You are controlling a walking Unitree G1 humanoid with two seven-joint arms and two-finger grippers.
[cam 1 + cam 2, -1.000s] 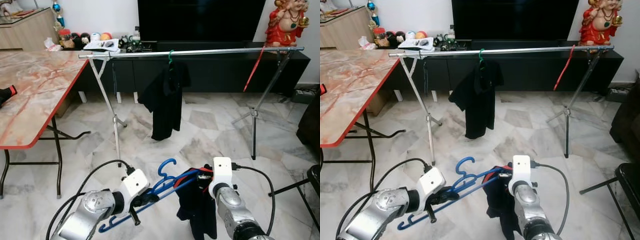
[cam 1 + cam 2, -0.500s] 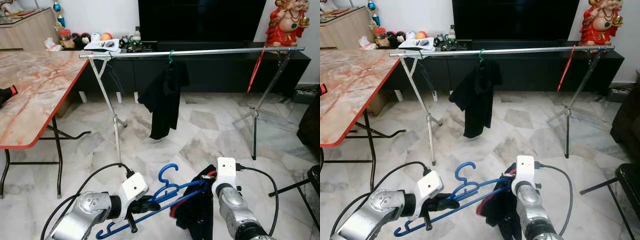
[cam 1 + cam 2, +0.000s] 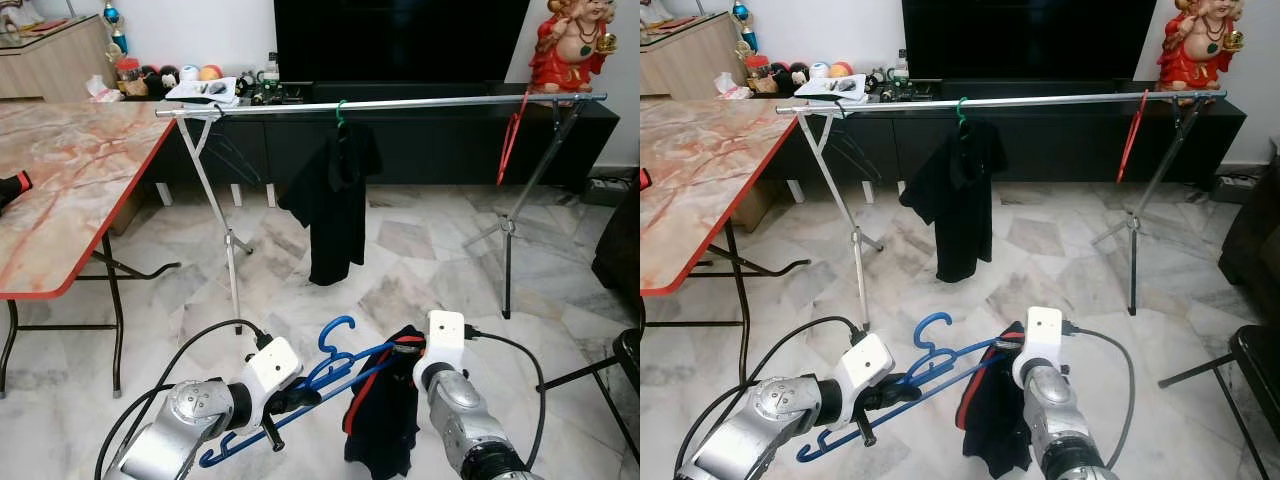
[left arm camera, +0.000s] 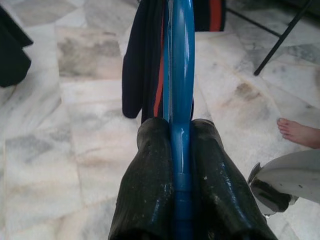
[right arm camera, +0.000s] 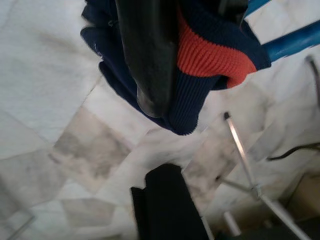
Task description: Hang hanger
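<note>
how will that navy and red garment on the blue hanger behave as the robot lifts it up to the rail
Probably floppy: the navy garment droops in folds off the blue hanger. Probably light, since the thin hanger shows no sag. It may slide or bunch, because the hanger is tilted between the left gripper and right gripper, which pinches its red knit edge.

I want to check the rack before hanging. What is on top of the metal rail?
On the metal rail hang a black shirt on a green hanger and an empty red hanger. The shirt covers most of the green hanger.
</note>
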